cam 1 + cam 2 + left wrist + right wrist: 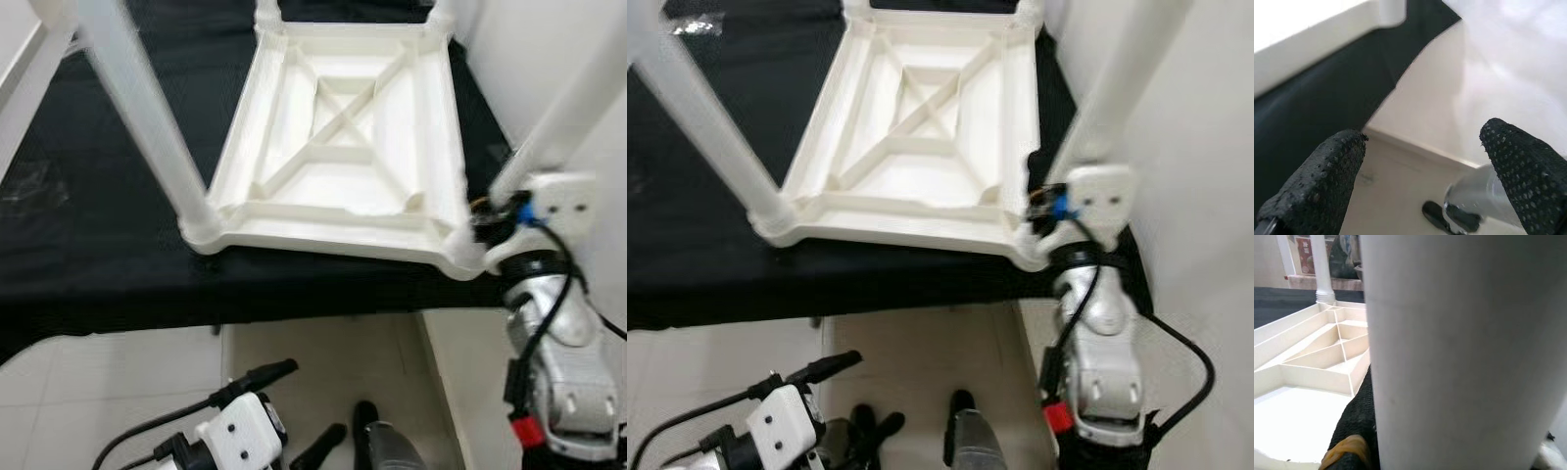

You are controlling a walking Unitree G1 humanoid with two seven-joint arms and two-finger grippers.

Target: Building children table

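Head views overlook tabletop (343,137), perhaps steeply.

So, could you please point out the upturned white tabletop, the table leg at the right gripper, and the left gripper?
upturned tabletop (338,147), left eye view, crossed ribs.
table leg (1117,83), right eye view, mid shaft.
left gripper (1425,171), left wrist view, between fingertips.

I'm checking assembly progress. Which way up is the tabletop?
Upside down: the tabletop shows its ribbed underside on the black cloth, legs pointing up.
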